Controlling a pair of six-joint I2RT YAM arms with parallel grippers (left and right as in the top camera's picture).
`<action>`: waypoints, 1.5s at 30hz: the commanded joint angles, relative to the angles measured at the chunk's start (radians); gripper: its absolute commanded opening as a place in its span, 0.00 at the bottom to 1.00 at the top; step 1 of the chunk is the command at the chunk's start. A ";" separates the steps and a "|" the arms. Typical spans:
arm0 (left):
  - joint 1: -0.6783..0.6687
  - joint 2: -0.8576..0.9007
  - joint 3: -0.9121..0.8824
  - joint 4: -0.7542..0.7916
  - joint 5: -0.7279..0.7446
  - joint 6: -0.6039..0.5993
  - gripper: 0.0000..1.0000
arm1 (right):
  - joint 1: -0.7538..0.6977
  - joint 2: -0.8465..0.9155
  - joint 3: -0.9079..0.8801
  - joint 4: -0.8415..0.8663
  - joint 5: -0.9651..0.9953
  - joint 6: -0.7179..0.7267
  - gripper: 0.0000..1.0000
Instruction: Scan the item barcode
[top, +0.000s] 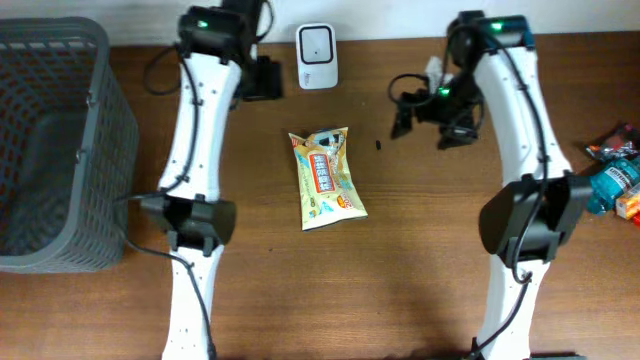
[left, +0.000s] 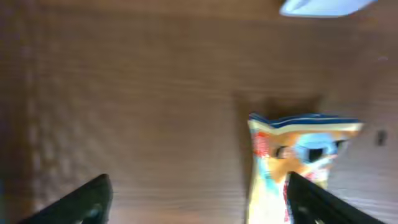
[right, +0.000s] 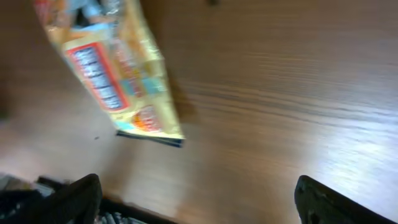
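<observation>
While both of my arms reach over the far half of the bench (top: 420, 280), the snack packet (top: 325, 178) lies flat on the wood between them, free of any grip. Its long side runs from far to near, with the near end swung a little to the right. An orange band of dark print faces up, but I cannot tell from any view where the barcode sits.

My left fingers (left: 84, 202) are spread wide and pinch nothing. In the wrist view, 1 blue-edged end of the packet shows just beside the right one of the 2. From above they sit at the far side, just left of the white scanner (top: 317, 55), which stands at the far edge well apart from the packet.

My right fingers (right: 78, 199) are spread wide too and hold nothing; they are to the far right of the packet, apart from it. 1 small dark speck (top: 378, 145) lies on the wood between the packet and them.

A grey mesh basket (top: 60, 150) stands at the left end of the bench, and a few coloured packages (top: 615, 175) lie at the right edge
</observation>
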 joint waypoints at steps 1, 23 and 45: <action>0.032 -0.006 -0.122 0.008 0.017 0.000 0.63 | 0.147 -0.023 0.010 0.043 -0.056 0.003 0.81; 0.150 -0.006 -0.398 0.125 0.000 0.000 0.35 | 0.559 0.044 -0.433 0.391 0.403 0.605 0.16; 0.010 -0.005 -0.507 0.331 0.261 0.116 0.20 | 0.210 0.047 -0.262 0.547 0.075 0.121 0.49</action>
